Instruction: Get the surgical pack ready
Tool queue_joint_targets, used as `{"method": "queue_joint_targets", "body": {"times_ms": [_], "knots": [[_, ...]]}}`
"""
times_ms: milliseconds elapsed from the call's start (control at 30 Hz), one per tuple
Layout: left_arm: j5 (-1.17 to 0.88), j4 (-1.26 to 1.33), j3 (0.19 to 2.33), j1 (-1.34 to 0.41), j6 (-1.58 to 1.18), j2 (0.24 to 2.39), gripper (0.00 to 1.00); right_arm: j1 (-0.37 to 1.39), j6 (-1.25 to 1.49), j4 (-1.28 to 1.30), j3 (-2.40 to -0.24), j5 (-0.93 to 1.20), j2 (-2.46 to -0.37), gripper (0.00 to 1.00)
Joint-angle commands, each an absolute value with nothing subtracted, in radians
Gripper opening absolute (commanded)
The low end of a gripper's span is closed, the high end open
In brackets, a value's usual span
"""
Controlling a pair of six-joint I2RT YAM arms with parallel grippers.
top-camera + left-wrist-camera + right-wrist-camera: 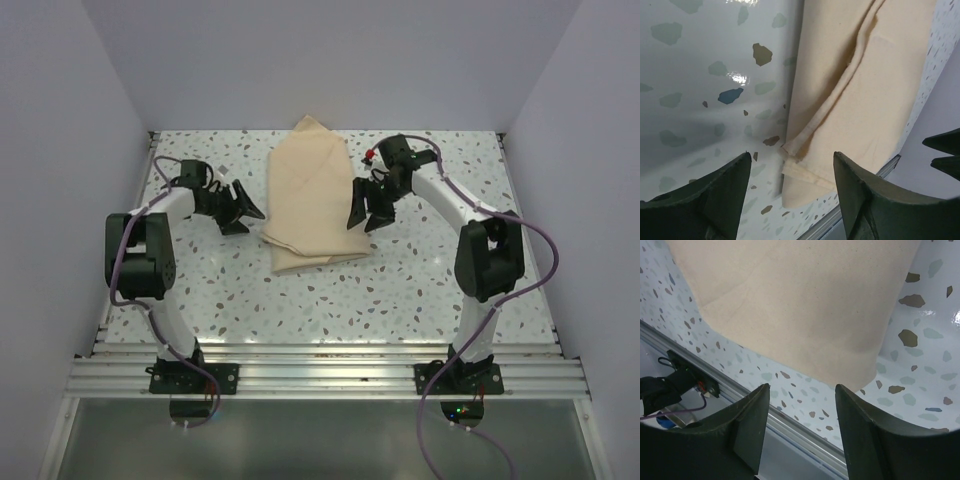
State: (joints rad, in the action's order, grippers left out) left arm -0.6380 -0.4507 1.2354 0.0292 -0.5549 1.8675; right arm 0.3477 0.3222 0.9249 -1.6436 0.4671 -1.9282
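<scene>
While the right arm almost holds still at the parcel's side, the left tool (240,208) moves in spread and empty just left of the surgical pack (312,195), its wrist view looking onto a corner where several hemmed layers lie stacked. The right tool (368,212) is also spread, pinching nothing, at the pack's right edge. The pack lies as a folded tan parcel in the far middle of the counter (400,290), with one pointed corner toward the far wall. The step in hand looks like taking the side edges to go on with the fold. To do it well, I judge each tool should come down low, slide a finger under every layer and close on the whole stack, not just the top ply. Both sides should then lift evenly so the creases do not slip
</scene>
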Motion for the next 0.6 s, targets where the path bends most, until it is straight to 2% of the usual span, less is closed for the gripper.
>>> {"method": "queue_joint_targets", "body": {"times_ms": [0,167,333,400,500,567], "knots": [[-0.701,-0.471,1.270,0.023,-0.479,1.923,0.71,0.348,0.284,0.963,-1.683,0.497,-1.933,0.59],[-0.736,-0.460,1.267,-0.029,-0.462,1.965,0.69,0.348,0.321,0.925,-1.683,0.560,-1.948,0.54],[-0.767,-0.385,1.227,-0.054,-0.517,1.965,0.58,0.348,0.347,0.905,-1.689,0.620,-1.979,0.40],[-0.776,-0.380,1.230,-0.063,-0.525,1.970,0.54,0.348,0.336,0.910,-1.677,0.621,-1.982,0.38],[-0.781,-0.379,1.241,-0.071,-0.528,1.979,0.44,0.348,0.319,0.916,-1.652,0.609,-1.991,0.32],[-0.785,-0.379,1.247,-0.071,-0.531,1.980,0.30,0.348,0.313,0.910,-1.635,0.592,-1.990,0.26]]}}
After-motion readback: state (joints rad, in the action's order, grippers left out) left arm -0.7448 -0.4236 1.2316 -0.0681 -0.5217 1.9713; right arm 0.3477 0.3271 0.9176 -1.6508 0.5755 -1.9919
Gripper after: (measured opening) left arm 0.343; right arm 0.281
